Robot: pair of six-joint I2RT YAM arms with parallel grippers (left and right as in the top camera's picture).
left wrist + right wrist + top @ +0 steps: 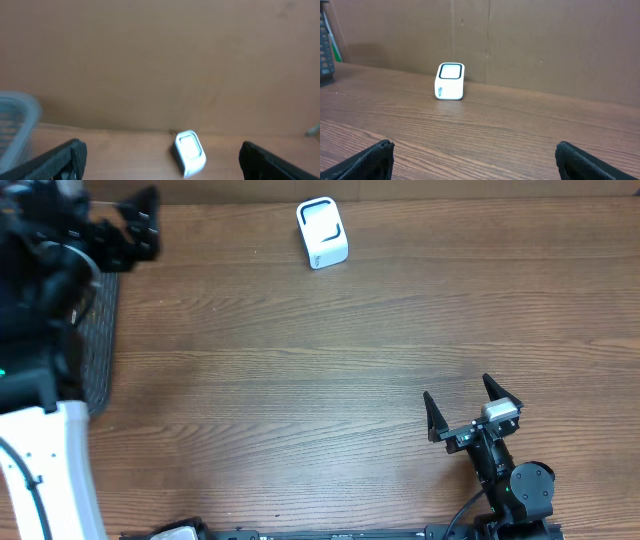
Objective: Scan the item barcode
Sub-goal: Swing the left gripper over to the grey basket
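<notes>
A small white scanner [322, 233] with a dark window on top stands on the wooden table [300, 380] at the far middle. It also shows in the left wrist view as the scanner [189, 152] and in the right wrist view as the scanner [450, 81]. The item and its barcode are out of view. My left gripper [153, 223] hovers open at the far left, level with the scanner and well left of it, with nothing between its fingers [75, 152]. My right gripper [457, 387] stands open near the front right, holding nothing, pointing toward the scanner.
A dark mesh basket [100, 330] sits at the table's left edge, partly under the left arm; its edge [15, 125] shows blurred in the left wrist view. A brown cardboard wall [520, 40] backs the table behind the scanner.
</notes>
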